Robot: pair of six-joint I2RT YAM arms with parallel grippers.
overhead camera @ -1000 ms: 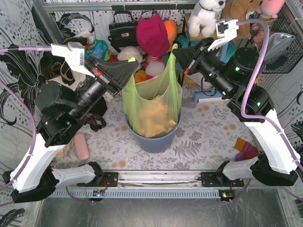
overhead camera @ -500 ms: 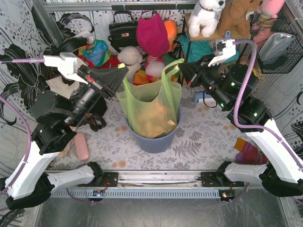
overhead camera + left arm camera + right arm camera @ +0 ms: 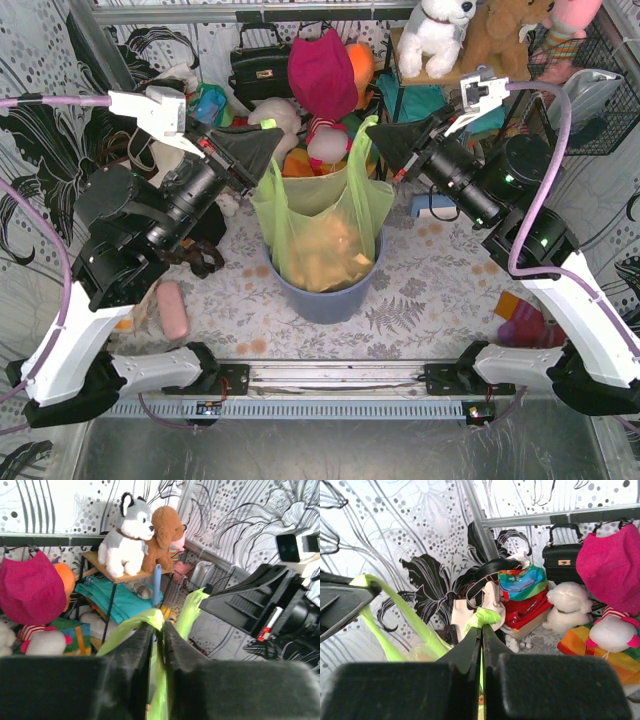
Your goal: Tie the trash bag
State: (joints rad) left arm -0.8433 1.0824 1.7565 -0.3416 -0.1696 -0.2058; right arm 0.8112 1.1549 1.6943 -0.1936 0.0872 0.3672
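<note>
Top external: trash bag (image 3: 320, 225), thin translucent lime-green film with crumpled tan paper showing through, stands in a round blue-grey bin (image 3: 330, 297) mid-table on floral-print cloth (image 3: 425, 290). Both handles are pulled up into taut, twisted strips. Left gripper (image 3: 270, 135) angles in from the left, its black fingers a sliver apart with a handle strip between them. Right gripper (image 3: 374, 134) mirrors it, fingers pressed together on the other handle.

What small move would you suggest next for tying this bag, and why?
Probably bring the left gripper and right gripper together to cross the handles: each has one handle of the trash bag lifted above the bin, apart, with no knot yet.
</note>
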